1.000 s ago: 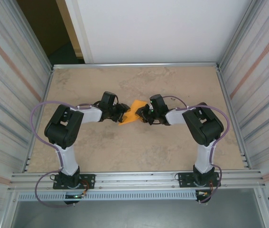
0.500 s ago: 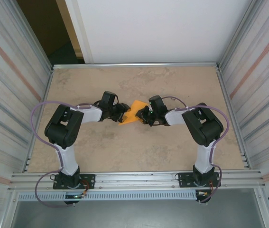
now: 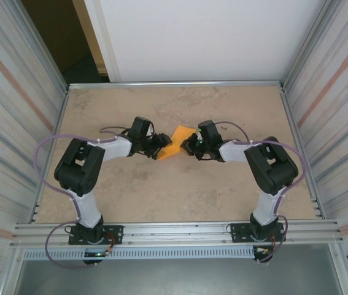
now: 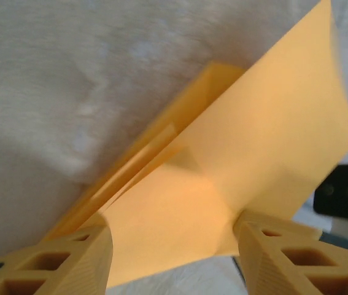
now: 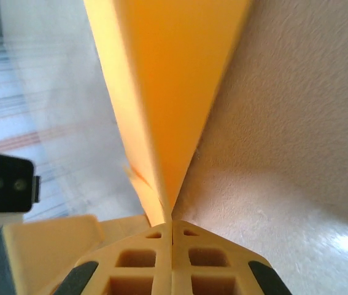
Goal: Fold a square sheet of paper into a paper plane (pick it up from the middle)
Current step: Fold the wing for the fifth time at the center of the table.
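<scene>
**Shifted: paper and right elbow**

- Right arm (image 3: 275, 167): elbow has swung outward toward the right wall since the earlier frame.
- Left arm (image 3: 78, 169): elbow slightly further left than before.
- Left gripper (image 3: 160, 146): jaws apart and gripping nothing. In the left wrist view its fingers (image 4: 69, 264) flank the near corner of the paper without pinching it.
- Right gripper (image 3: 189, 146): jaws pressed together on the paper's folded edge. Its fingertips (image 5: 155, 246) meet with no gap.
- Paper (image 3: 175, 142): orange and partly folded, between the two grippers at mid-table. It has moved a little right and toward the far side. Whether it touches the table cannot be told.
- Table (image 3: 223, 104): mottled beige.
- Wall (image 3: 210, 37): white, behind the table.
</scene>
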Motion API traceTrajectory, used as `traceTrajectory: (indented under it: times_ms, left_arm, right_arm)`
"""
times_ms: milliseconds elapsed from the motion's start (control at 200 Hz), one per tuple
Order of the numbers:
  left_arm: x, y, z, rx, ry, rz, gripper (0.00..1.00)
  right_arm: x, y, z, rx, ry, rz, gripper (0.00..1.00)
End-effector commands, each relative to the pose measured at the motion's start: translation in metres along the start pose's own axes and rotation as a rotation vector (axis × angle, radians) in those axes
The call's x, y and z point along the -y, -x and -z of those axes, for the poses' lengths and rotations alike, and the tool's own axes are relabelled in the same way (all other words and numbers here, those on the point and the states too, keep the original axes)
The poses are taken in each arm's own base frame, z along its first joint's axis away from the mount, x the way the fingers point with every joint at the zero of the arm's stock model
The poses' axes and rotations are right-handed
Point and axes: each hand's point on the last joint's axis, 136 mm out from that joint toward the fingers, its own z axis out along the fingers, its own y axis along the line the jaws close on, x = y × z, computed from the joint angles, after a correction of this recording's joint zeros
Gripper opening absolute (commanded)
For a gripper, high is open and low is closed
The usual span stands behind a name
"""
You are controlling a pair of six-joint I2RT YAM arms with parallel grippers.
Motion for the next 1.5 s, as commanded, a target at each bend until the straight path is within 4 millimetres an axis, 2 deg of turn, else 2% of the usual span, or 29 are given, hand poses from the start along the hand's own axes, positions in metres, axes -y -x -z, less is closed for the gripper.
traceTrajectory:
  times_ms: [0,145,241,376,521,631,702,982,1198,1493]
  left_arm:
    - [0.033,-0.005,0.027,0.034,-0.031,-0.332,0.60]
    - [0.036,-0.014,0.037,0.065,0.003,-0.585,0.64]
    - [0.038,-0.023,0.035,0.076,0.048,-0.771,0.64]
    - [0.039,-0.037,0.022,0.067,0.142,-1.038,0.64]
    - [0.042,-0.045,0.007,0.072,0.150,-1.252,0.62]
    - [0.044,-0.054,-0.002,0.066,0.107,-1.404,0.53]
    - [0.044,-0.059,-0.008,0.055,0.097,-1.484,0.52]
    - [0.044,-0.081,-0.019,0.049,0.049,-1.706,0.53]
    - [0.035,-0.073,-0.027,0.080,0.091,-1.738,0.51]
    - [0.022,-0.063,-0.034,0.096,0.167,-1.775,0.45]
  right_arm:
    - [0.007,0.004,0.017,0.003,-0.022,-0.055,0.00]
    - [0.015,0.009,0.027,0.002,-0.033,-0.106,0.01]
    - [0.017,0.010,0.031,-0.006,-0.048,-0.123,0.00]
    - [0.017,0.010,0.033,-0.027,-0.053,-0.159,0.01]
    - [0.018,0.006,0.037,-0.063,-0.073,-0.202,0.00]
    - [0.017,0.004,0.039,-0.091,-0.070,-0.237,0.00]
    - [0.017,0.001,0.041,-0.110,-0.068,-0.255,0.00]
    - [0.008,0.000,0.047,-0.123,-0.052,-0.265,0.01]
    - [0.006,-0.001,0.047,-0.142,-0.051,-0.271,0.02]
    - [0.009,-0.005,0.046,-0.162,-0.061,-0.280,0.03]
